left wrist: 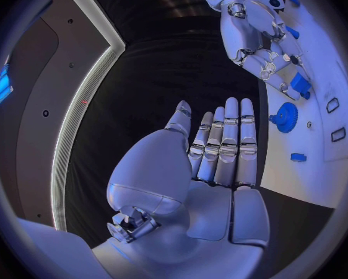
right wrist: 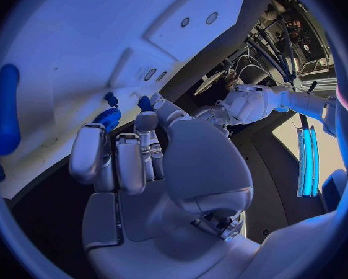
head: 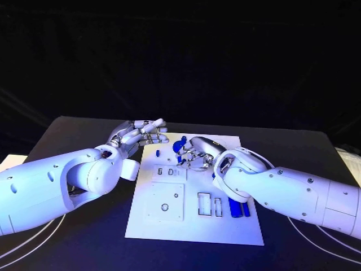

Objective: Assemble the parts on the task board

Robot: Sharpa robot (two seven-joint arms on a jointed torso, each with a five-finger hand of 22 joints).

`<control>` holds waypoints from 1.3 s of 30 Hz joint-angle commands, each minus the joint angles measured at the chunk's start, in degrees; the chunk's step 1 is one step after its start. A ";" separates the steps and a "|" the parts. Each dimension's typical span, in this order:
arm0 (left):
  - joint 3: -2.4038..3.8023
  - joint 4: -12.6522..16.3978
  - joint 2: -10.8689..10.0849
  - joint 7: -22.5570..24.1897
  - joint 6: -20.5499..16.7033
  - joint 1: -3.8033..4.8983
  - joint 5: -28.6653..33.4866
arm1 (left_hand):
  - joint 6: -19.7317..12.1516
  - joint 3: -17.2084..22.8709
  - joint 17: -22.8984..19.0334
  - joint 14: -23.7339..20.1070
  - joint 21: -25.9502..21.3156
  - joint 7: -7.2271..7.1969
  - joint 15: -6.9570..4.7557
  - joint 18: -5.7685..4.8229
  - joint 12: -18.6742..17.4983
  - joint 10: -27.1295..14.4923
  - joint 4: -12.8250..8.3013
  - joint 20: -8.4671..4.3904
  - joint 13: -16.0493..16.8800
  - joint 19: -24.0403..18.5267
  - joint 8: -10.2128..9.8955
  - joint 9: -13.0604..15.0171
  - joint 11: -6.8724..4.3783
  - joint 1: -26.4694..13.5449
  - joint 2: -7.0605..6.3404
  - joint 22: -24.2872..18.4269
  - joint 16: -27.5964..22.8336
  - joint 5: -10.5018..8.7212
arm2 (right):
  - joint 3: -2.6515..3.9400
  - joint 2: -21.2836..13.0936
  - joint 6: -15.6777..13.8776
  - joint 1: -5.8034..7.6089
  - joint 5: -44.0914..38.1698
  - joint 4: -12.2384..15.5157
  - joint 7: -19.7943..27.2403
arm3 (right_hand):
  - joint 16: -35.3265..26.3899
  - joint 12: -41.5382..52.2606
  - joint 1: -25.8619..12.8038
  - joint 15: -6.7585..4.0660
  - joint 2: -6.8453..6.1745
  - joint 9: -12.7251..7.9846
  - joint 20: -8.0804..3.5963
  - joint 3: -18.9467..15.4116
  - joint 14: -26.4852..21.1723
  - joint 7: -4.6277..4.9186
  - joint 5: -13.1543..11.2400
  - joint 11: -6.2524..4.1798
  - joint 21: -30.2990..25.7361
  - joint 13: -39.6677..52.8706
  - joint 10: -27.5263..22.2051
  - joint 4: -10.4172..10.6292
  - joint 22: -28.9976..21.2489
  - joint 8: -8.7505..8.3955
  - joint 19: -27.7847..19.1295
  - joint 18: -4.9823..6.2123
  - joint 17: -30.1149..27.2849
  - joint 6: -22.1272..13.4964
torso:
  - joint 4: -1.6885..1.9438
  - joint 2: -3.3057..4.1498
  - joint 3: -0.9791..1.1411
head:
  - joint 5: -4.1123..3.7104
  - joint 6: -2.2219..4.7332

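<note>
Two hands, one board, several blue parts; we list them as we find them.

Board (head: 193, 226): white plate in the middle of the black table (head: 83, 132), with rectangular slots and a square panel with a round hole.

Left hand (head: 138, 135): we see it over the table just beside the board's far left corner. In its wrist view the fingers (left wrist: 230, 142) lie straight and side by side, thumb apart, palm bare; we record it as released, grasping nothing.

Right hand (head: 198, 153): over the far part of the board, fingers curled downward. In the left wrist view we see a small blue block (left wrist: 300, 82) at its fingertips. The hand pinches that block.

Gear (left wrist: 284, 115): blue, toothed, on the board near the right hand's fingers; also seen in the right wrist view (right wrist: 106, 116).

Small peg (left wrist: 298, 157): blue, on the board, apart from the gear.

Long bar (head: 236, 208): blue, lying at the board's near right edge, beside the slots and under the right forearm.
</note>
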 commanded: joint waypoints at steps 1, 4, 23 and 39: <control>0.04 0.07 0.10 1.05 -0.71 0.03 3.09 | -0.56 0.02 -0.32 -0.58 -0.34 0.07 0.12 0.00 -0.01 -0.53 -0.48 0.04 -0.14 -0.52 -0.35 -0.10 -0.02 0.07 0.24 -0.17 -0.50 0.02 | -0.06 0.64 1.69 -0.61 -4.42 -0.14 -3.15 | -0.35 -0.20 -0.46 -0.23 0.10 -0.01 -0.03 0.29 2.77 0.41 0.24 0.03 -0.36 -0.07 -0.32 0.15 -0.07 -0.16 -0.42 -0.39 -0.05 -0.02 | -0.05 0.00 0.06 | -0.02 -0.44; 0.04 0.05 0.21 1.06 -0.72 0.03 3.31 | -0.57 0.01 -0.39 -0.62 -0.39 0.08 0.15 0.01 0.01 -0.56 -0.50 0.08 -0.17 -0.57 -0.34 -0.11 -0.01 0.06 0.25 -0.21 -0.59 0.02 | -0.23 1.25 1.57 -1.00 -4.69 -0.37 -3.79 | -0.40 -0.30 -0.53 -0.24 0.06 0.00 -0.03 0.32 2.76 0.38 0.32 0.01 -0.38 -0.16 -0.29 0.13 -0.08 -0.15 -0.42 -0.38 -0.12 0.02 | -0.05 0.01 0.05 | 0.03 -0.50; 0.03 -0.05 0.60 0.92 -0.04 0.03 3.49 | -0.54 0.05 -0.44 -0.53 -0.42 0.09 0.13 0.05 0.05 -0.55 -0.54 0.11 -0.19 -0.57 -0.30 -0.11 -0.02 0.09 0.34 -0.24 -0.62 0.01 | -0.66 2.86 2.58 -2.14 -5.13 -0.89 -4.47 | -0.41 -0.35 -0.64 -0.25 0.03 0.01 -0.02 0.36 2.77 0.37 0.43 -0.01 -0.37 -0.20 -0.18 0.13 -0.05 -0.15 -0.39 -0.39 -0.10 0.07 | -0.03 -0.05 0.04 | 0.13 -1.33; 0.03 0.05 0.60 0.83 0.33 0.03 3.10 | -0.49 0.08 -0.48 -0.37 -0.42 0.09 0.10 0.10 0.11 -0.49 -0.58 0.12 -0.21 -0.53 -0.25 -0.11 -0.04 0.11 0.41 -0.25 -0.60 0.01 | -0.68 2.51 4.21 -2.17 -6.97 -1.18 -6.15 | -0.58 -1.04 -1.28 -0.24 -0.48 -0.02 -0.02 0.26 2.76 0.42 0.64 0.02 -0.54 -0.82 -0.12 0.20 -0.34 -0.33 -0.51 -0.33 -0.27 -0.10 | -0.06 -0.01 0.07 | -0.10 -1.87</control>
